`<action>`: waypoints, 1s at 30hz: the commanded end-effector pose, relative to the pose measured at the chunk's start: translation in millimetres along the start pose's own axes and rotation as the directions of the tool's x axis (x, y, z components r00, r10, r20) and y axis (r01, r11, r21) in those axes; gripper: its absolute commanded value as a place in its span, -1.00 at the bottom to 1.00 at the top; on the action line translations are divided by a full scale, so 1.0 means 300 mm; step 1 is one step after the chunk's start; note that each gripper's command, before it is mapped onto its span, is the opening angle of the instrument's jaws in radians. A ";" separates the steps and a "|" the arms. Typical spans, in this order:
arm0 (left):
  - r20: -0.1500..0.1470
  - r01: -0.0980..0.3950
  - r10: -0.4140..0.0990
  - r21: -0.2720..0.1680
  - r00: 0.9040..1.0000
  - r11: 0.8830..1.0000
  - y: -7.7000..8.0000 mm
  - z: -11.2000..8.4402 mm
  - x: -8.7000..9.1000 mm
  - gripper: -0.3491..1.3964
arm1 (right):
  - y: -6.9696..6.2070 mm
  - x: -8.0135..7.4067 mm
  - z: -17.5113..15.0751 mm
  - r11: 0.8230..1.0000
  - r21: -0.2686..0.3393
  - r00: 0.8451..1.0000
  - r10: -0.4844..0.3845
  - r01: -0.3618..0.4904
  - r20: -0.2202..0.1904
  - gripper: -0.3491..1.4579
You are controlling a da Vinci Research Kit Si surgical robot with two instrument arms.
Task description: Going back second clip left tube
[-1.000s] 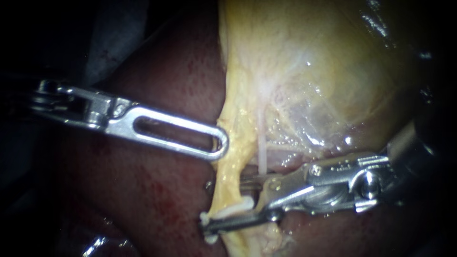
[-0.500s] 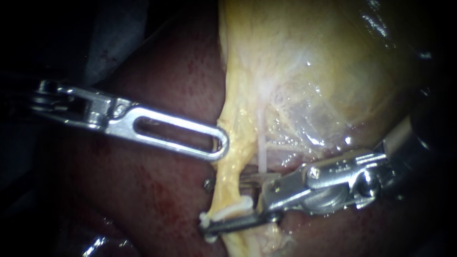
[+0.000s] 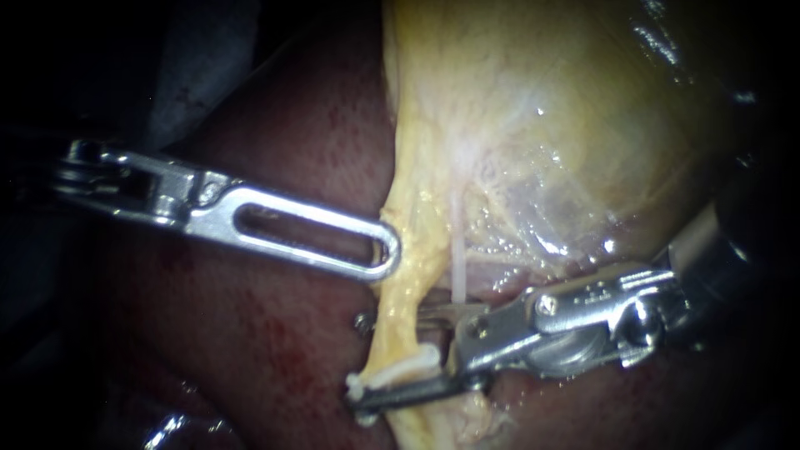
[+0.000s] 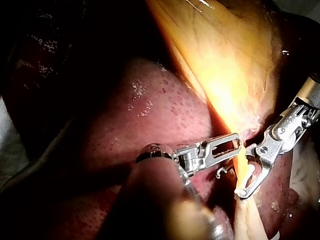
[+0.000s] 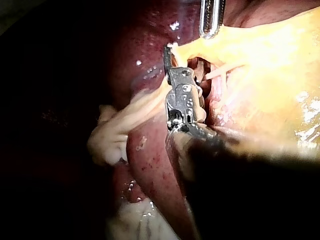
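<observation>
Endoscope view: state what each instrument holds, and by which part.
Left instrument grips the left tube by its edge, above the white clip. Right instrument holds nothing: open, astride that tube at the clip.

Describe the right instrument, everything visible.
The right instrument is shiny silver metal, entering from the right with a dark shaft, a hinged wrist with a round pin, and two thin jaws. The jaws are open and straddle the yellow tube: the upper one passes behind it, its hooked tip showing on the far side, the lower one crosses in front lower down. A white clip on the tube lies just above the lower jaw. Beneath lies the liver.
</observation>
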State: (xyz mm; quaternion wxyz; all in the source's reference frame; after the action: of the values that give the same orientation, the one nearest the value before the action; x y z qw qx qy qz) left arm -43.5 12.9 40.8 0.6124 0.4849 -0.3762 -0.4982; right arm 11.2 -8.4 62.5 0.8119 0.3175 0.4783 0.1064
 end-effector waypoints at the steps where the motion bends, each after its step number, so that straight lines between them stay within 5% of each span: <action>1: 0.000 0.000 0.000 0.000 1.000 1.000 0.0001 0.0000 0.0000 -1.00 | -0.0001 -0.0006 0.000 1.000 0.002 1.000 -0.001 0.001 0.003 -0.02; 30: 0.000 0.000 0.000 0.000 1.000 1.000 0.0004 -0.0003 0.0000 -1.00 | -0.0014 -0.0001 -0.006 1.000 0.015 1.000 -0.001 0.000 0.003 -0.01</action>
State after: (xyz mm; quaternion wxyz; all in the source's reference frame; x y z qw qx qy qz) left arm -43.4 12.9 40.9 0.6125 0.4849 -0.3760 -0.4983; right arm 9.3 -7.8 61.5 0.8100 0.3245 0.4777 0.1023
